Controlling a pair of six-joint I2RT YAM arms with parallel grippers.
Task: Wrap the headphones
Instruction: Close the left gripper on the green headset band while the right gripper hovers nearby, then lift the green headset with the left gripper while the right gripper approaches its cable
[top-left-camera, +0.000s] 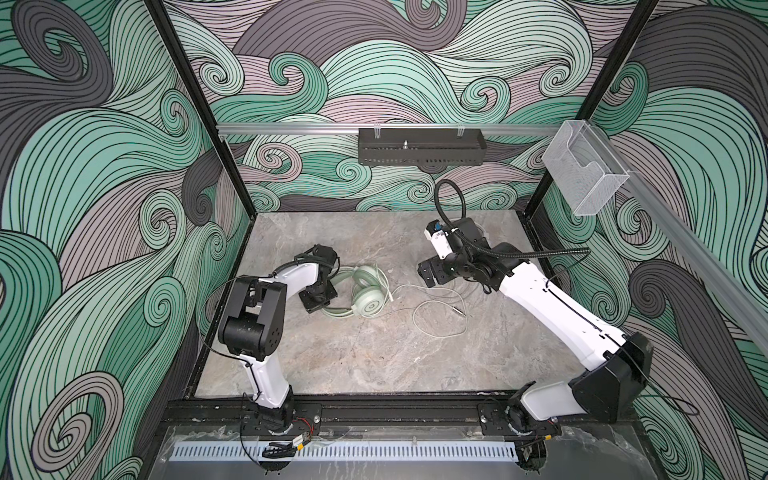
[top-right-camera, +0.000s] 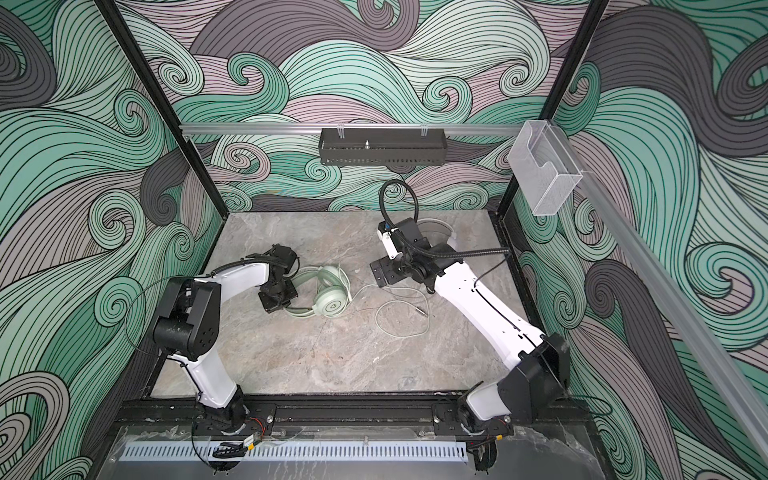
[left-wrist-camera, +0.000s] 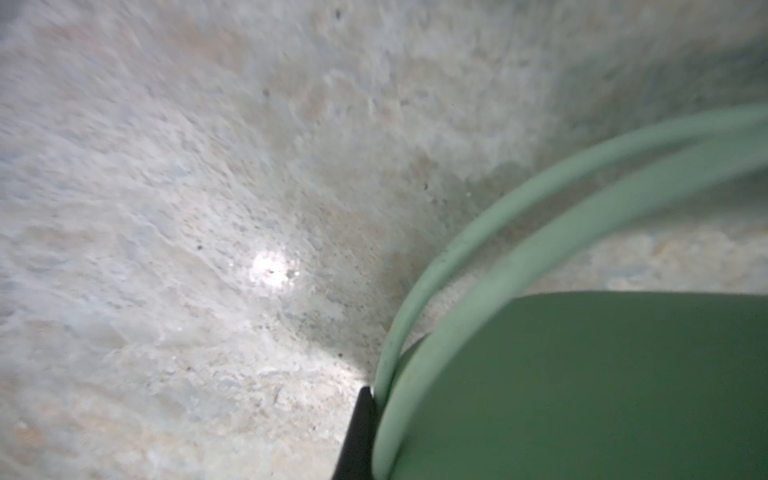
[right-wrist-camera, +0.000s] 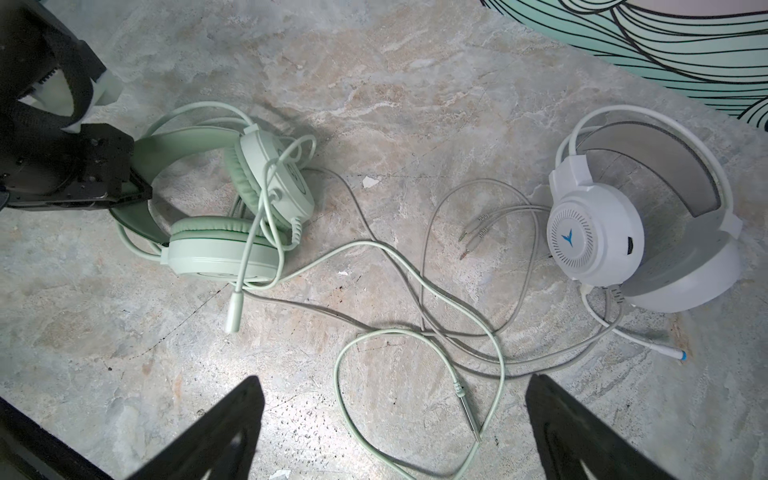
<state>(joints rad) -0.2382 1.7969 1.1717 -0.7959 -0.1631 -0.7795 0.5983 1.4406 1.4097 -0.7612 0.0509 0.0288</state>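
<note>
Where table (top-left-camera: 332, 365) fills cell, right arm (top-left-camera: 536, 299) stretches toward centre, wrist turned down, right gripper (right-wrist-camera: 395, 379) hovering, fingers wide apart, over loose cables (right-wrist-camera: 419, 274). Left arm (top-left-camera: 270, 291): elbow raised, forearm dropped, left gripper (right-wrist-camera: 139, 187) clamped on headband of mint headset (right-wrist-camera: 232, 249), which lies on table left of centre. White headset (right-wrist-camera: 594, 237) on table back right, behind right wrist.

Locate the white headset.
The white headset lies back right on the table, mostly hidden behind the right arm in a top view, cables between it and the mint headset.
</note>
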